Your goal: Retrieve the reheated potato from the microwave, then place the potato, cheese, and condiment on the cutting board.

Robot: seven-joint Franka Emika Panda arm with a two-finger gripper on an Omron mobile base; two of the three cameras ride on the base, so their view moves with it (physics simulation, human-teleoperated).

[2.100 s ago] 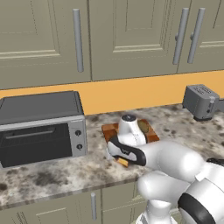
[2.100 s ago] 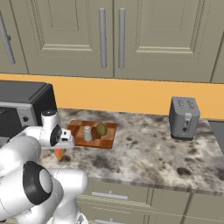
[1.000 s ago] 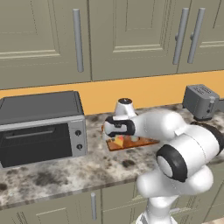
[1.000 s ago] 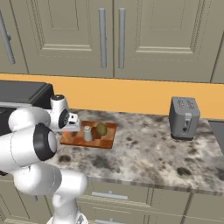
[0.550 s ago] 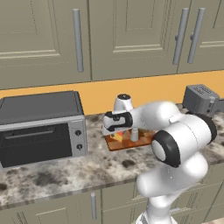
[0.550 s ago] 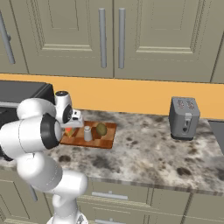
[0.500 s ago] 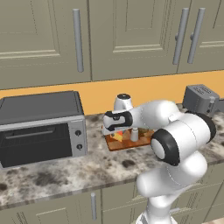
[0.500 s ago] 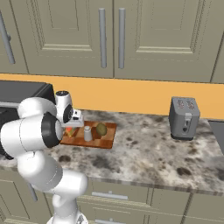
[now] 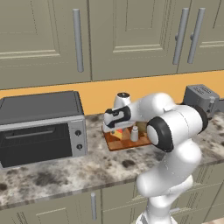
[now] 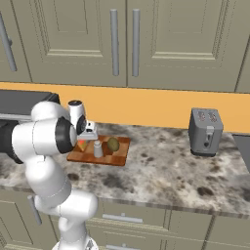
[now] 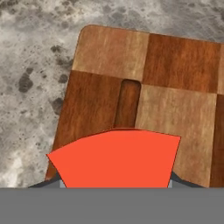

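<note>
Hovering the cheese [image 11: 117, 158] over the near-left corner of the cutting board [image 11: 175, 65], I see the potato [image 10: 113, 144] and a small pale condiment shaker [image 10: 98, 149] already on it, so this wedge looks like the last item. The pincer [image 9: 114, 131] is half closed, gripping the cheese above the wooden board.

toaster oven [image 9: 41, 124] at left, toaster [image 10: 205, 130] at right on speckled counter [image 10: 161, 166]
</note>
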